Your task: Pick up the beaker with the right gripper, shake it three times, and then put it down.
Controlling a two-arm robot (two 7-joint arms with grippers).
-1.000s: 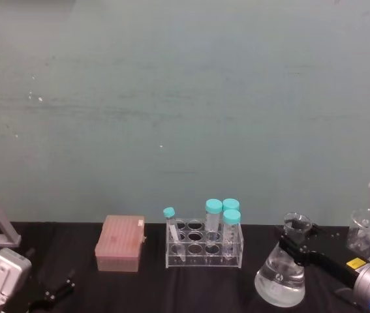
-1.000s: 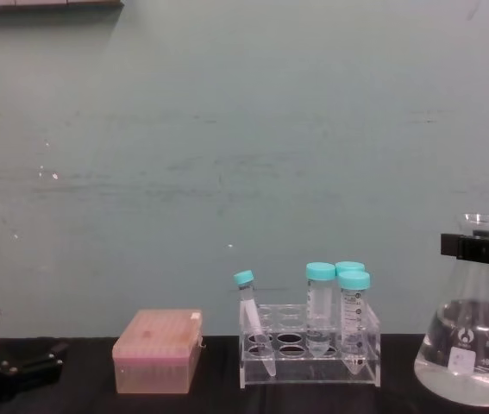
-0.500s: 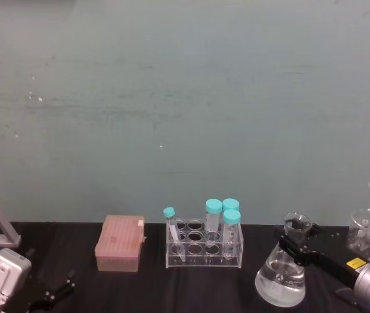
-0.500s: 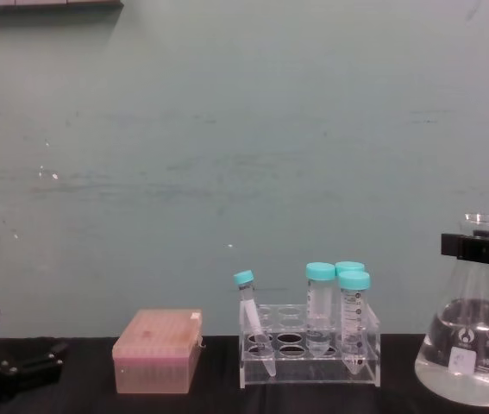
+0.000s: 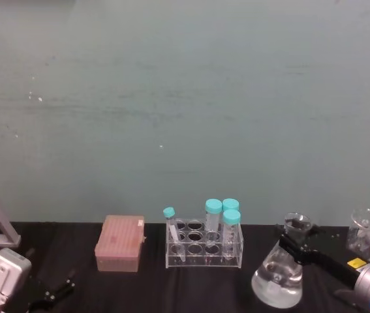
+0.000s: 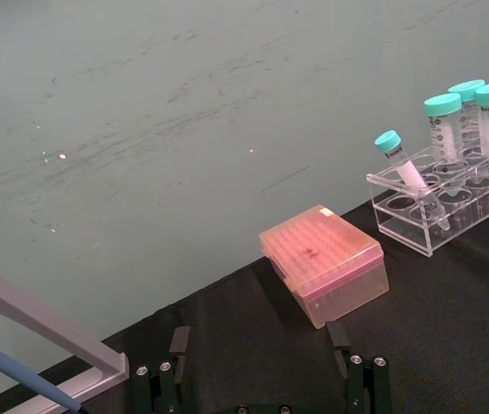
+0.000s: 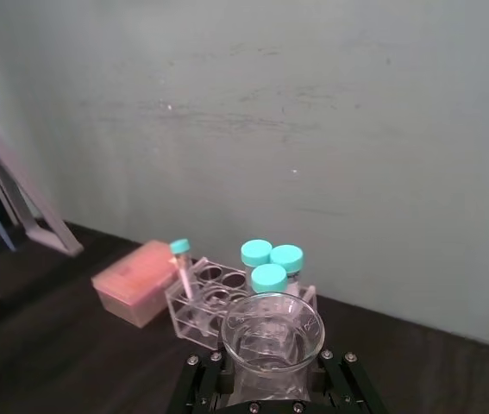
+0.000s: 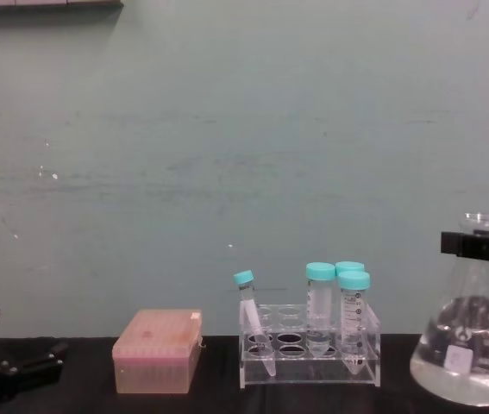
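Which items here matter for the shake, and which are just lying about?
Job: clear glass conical flask; black right end effector clamped on its neck.
Idle: pink plastic box; clear rack of teal-capped tubes; open left end effector, lower left.

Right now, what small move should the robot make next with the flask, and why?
Probably raise the beaker slightly: the right gripper is shut on its neck, but its wide base appears near the black table, so shaking likely needs clearance first.

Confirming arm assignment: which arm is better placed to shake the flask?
Right. The right gripper is shut on the neck of the conical flask. The left gripper sits open far to the left, beyond the pink tip box and tube rack.
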